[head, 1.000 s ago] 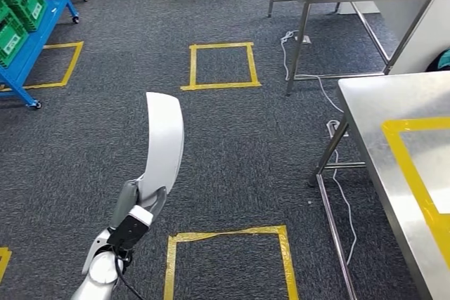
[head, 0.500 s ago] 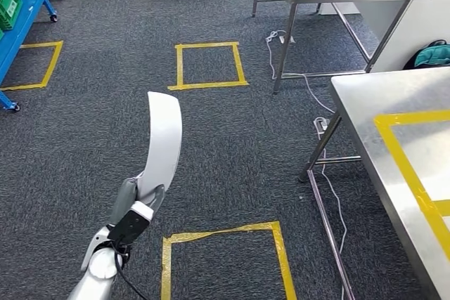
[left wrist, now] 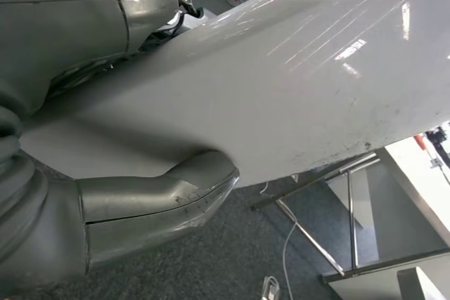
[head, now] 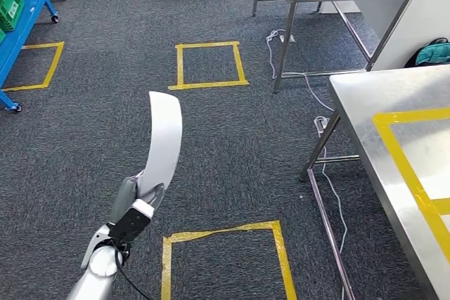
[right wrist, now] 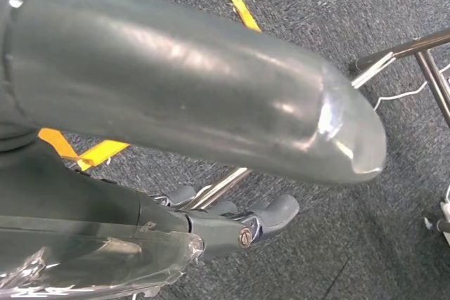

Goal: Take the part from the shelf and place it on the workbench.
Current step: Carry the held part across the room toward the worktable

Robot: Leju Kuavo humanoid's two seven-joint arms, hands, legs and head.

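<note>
Your view has swung right toward the steel workbench [head: 366, 103]; your left hand [head: 139, 198] still clasps the curved white plastic part [head: 165, 138], while your right hand [right wrist: 223, 226] hangs empty, fingers loosely apart.

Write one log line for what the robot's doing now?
stage: carrying | left hand: holds white curved part | right hand: empty | workbench: ahead right

My left hand [head: 133, 201], grey with a black-and-white wrist block, holds the glossy white part [head: 164, 138]. My right hand [right wrist: 223, 223] is dull metallic grey. The carpet [head: 106, 124] is dark speckled grey, marked with yellow tape squares [head: 208, 64]. The workbench [head: 371, 145] is brushed silver with a yellow tape outline. The shelf [head: 21, 26] is blue with green bins [head: 10, 6]. A white cable [head: 297, 68] crosses the carpet.
</note>
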